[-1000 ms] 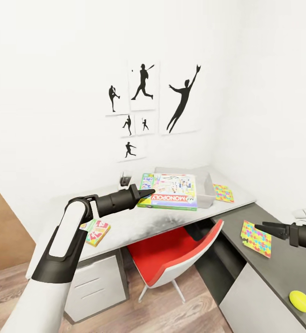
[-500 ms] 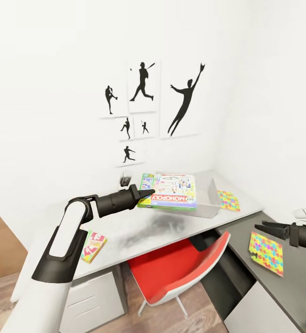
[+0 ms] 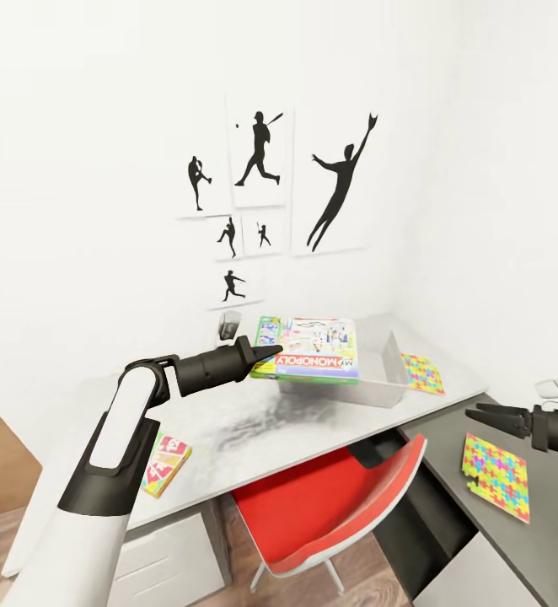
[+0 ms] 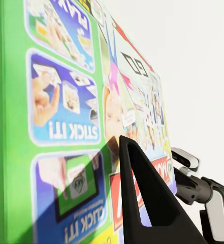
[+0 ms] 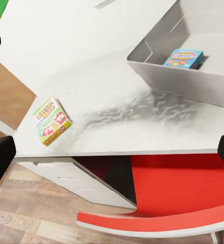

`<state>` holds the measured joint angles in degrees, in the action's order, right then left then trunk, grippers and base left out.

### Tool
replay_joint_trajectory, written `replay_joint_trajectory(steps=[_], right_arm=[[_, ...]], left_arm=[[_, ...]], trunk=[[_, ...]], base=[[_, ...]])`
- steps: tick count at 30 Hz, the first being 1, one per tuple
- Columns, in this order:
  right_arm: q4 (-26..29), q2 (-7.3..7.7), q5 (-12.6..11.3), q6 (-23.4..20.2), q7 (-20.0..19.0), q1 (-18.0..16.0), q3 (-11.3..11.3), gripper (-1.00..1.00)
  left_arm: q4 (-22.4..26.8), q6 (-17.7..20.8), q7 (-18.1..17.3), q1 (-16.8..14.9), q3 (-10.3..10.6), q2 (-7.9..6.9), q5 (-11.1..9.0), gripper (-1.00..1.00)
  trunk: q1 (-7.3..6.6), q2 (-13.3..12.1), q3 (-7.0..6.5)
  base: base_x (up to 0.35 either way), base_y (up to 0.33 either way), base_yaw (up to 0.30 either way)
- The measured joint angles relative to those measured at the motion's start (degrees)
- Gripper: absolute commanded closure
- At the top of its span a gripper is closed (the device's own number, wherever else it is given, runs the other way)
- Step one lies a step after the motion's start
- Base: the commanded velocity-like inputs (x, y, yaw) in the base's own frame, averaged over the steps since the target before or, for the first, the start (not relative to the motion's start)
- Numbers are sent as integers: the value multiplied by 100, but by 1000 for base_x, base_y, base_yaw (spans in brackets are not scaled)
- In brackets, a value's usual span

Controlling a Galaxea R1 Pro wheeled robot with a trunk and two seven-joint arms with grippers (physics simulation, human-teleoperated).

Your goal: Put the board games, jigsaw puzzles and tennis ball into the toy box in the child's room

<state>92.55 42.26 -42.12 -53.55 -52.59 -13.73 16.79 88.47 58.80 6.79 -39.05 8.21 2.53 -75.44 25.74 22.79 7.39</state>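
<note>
A: Above the toy box, the left gripper holds the green-edged Monopoly box by its left edge, flat, hanging partly over the bin.

B: What changed vs 1 s ago?

A: Whole head view shifted, so the camera moved, not the things. Desk sits closer; the tennis ball has slid out of frame. Arm and box look the same relative to the robot. Judgement: approach nearly done, release comes next.

B: Right gripper?

A: Empty, fingers wide open, near 1 jigsaw; the 2nd jigsaw lies beside the bin.

B: Wrist cams add anything?

A: Right wrist shows a blue game box inside the bin, plus the small game on the desk. Left wrist shows the Monopoly lid close up, 1 finger across it.
</note>
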Motion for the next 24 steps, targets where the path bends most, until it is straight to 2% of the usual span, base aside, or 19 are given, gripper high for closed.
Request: replay_joint_trajectory(steps=[7,14,24], right_arm=[[0,0,3,0,-202,-3,13,-100],[1,0,3,2,-265,-2,20,-100],[0,0,3,6,-287,-1,23,-100]], left_arm=[[1,0,7,1,5,-1,-2,100],[-4,-1,25,1,8,-1,0,100],[-3,-2,25,0,2,0,-1,100]], trunk=[[0,0,0],[0,0,0],[0,0,0]], base=[[10,-12,115],[49,-132,169],[28,-67,43]])
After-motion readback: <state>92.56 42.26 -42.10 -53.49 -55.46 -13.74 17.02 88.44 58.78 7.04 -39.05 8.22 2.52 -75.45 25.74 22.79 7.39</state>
